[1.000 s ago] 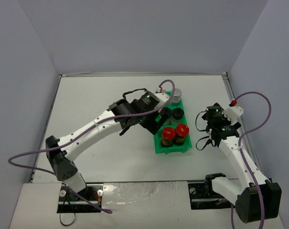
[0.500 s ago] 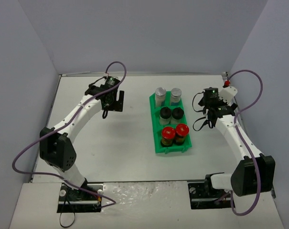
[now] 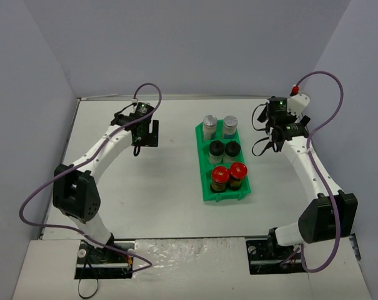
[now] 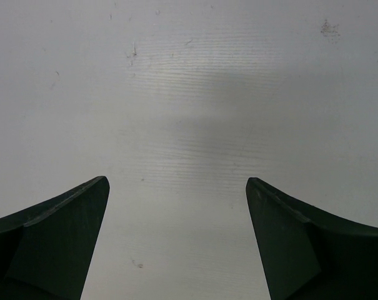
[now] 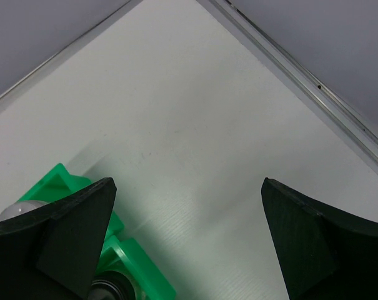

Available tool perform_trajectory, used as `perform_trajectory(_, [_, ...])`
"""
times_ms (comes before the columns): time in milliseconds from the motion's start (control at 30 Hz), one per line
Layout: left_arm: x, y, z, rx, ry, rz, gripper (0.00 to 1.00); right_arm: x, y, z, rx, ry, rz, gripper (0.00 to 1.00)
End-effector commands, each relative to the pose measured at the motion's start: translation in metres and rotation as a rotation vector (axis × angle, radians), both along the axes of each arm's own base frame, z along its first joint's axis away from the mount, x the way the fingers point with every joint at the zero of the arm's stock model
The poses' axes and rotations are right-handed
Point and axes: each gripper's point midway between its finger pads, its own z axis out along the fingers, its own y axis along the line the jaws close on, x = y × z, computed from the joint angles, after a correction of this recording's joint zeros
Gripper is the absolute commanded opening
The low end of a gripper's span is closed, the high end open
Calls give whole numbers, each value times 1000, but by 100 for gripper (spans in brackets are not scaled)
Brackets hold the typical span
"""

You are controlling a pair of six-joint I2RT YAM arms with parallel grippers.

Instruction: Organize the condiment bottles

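Note:
Six condiment bottles stand in pairs in a green tray (image 3: 205, 187). The silver-lidded pair (image 3: 209, 121) is at the back, the black-lidded pair (image 3: 217, 149) in the middle, and the red-lidded pair (image 3: 220, 174) at the front. My left gripper (image 3: 146, 139) hangs open over bare table well left of the tray, and in its wrist view the left gripper (image 4: 176, 181) has nothing between its fingers. My right gripper (image 3: 273, 140) is open just right of the tray's back end. In the right wrist view the right gripper (image 5: 189, 181) is empty, with the tray corner (image 5: 135, 272) and a silver lid (image 5: 17, 212) at lower left.
Grey walls enclose the white table on three sides, with a metal edge strip (image 5: 313, 81) along the back right. Purple cables loop off both arms.
The left arm swung away from over the tray to the far left of the table with its jaws open. The right arm moved toward the back of the table.

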Motion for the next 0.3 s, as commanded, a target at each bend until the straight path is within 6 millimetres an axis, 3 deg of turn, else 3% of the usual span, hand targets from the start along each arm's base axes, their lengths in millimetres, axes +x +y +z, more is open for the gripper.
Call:
perform_trajectory(0, [6,4,37,-48,-111,-3,89,6,1,26,-8,-69,7,100])
perform_trajectory(267, [4,2,39,-72,-115,-11,89,2,8,34,-13,-84,39,100])
